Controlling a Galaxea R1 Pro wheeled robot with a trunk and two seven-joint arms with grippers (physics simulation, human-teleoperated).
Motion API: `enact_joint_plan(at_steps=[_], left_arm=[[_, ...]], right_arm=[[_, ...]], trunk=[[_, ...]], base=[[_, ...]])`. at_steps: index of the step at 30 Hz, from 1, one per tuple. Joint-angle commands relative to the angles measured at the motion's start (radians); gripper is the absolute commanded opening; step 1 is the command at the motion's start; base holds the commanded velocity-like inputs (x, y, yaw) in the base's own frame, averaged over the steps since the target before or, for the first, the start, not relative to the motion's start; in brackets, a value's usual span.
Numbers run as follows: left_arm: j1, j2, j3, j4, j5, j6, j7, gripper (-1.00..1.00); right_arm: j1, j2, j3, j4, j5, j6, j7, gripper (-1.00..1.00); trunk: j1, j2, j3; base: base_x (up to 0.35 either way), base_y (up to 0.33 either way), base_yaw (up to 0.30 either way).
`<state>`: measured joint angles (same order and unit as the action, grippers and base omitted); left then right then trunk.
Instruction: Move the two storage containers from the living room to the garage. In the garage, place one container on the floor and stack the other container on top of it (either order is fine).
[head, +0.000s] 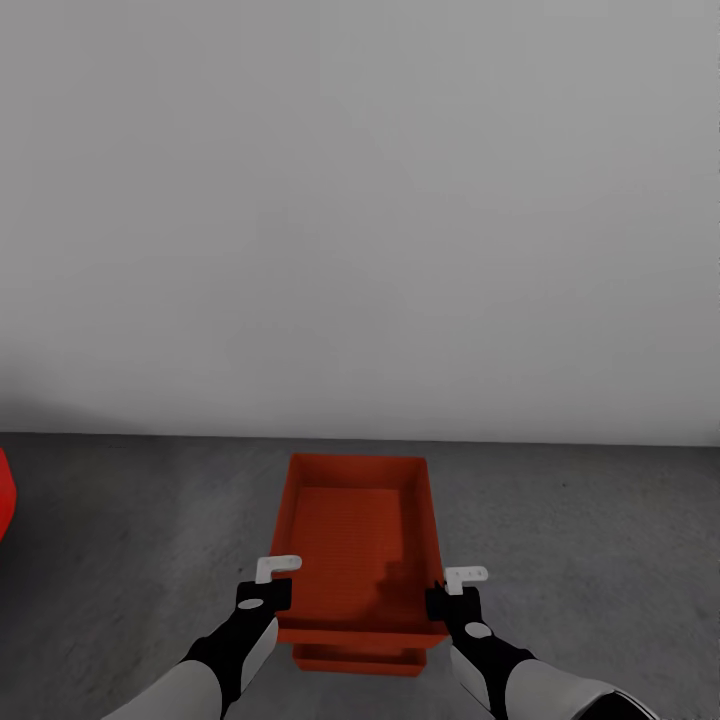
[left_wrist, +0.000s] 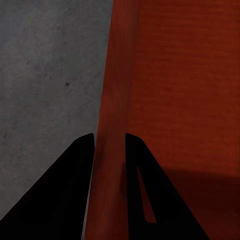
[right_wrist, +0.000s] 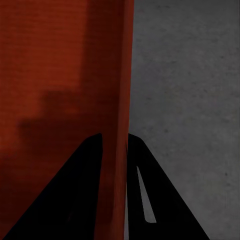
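Observation:
An orange-red storage container (head: 355, 540) with a ribbed bottom is held over the dark grey concrete floor (head: 580, 540) of the garage. My left gripper (head: 272, 592) is shut on its left wall (left_wrist: 112, 100), with one finger on each side. On the opposite side, my right gripper (head: 440, 598) is shut on the right wall (right_wrist: 122, 75). The near end of the second storage container (head: 360, 660) shows just below the held one. Whether the two touch cannot be told.
A plain white-grey wall (head: 360, 220) rises just beyond the containers. A bit of a red object (head: 5, 495) shows at the left edge. Speckled floor (left_wrist: 45, 75) lies on both sides of the containers.

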<state>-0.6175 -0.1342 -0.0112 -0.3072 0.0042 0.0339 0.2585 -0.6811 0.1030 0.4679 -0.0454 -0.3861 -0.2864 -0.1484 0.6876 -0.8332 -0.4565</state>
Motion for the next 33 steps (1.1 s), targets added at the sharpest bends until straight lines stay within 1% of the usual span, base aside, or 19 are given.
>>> enact_joint_plan(at_steps=[1, 7, 17, 33], left_arm=[[-0.001, 0.002, 0.021, -0.033, -0.020, 0.004, 0.008, -1.00], [-0.001, 0.002, 0.021, -0.033, -0.020, 0.004, 0.008, -1.00], [-0.001, 0.002, 0.020, -0.033, -0.020, 0.004, 0.009, -1.00], [-0.001, 0.002, 0.021, -0.033, -0.020, 0.004, 0.009, -1.00]], right_arm=[[0.000, 0.000, -0.006, 0.002, -0.013, -0.002, 0.001, -1.00], [0.000, 0.000, -0.006, 0.002, -0.013, -0.002, 0.001, -1.00], [0.000, 0.000, -0.006, 0.002, -0.013, -0.002, 0.001, -1.00], [0.000, 0.000, -0.006, 0.002, -0.013, -0.002, 0.001, -1.00]], trunk=[[0.000, -0.001, -0.001], [0.000, -0.001, -0.001], [0.000, -0.001, -0.002], [0.000, -0.001, -0.017]], base=[[0.000, 0.000, -0.082], [0.000, 0.000, -0.102], [0.000, 0.000, -0.013], [0.000, 0.000, 0.000]])
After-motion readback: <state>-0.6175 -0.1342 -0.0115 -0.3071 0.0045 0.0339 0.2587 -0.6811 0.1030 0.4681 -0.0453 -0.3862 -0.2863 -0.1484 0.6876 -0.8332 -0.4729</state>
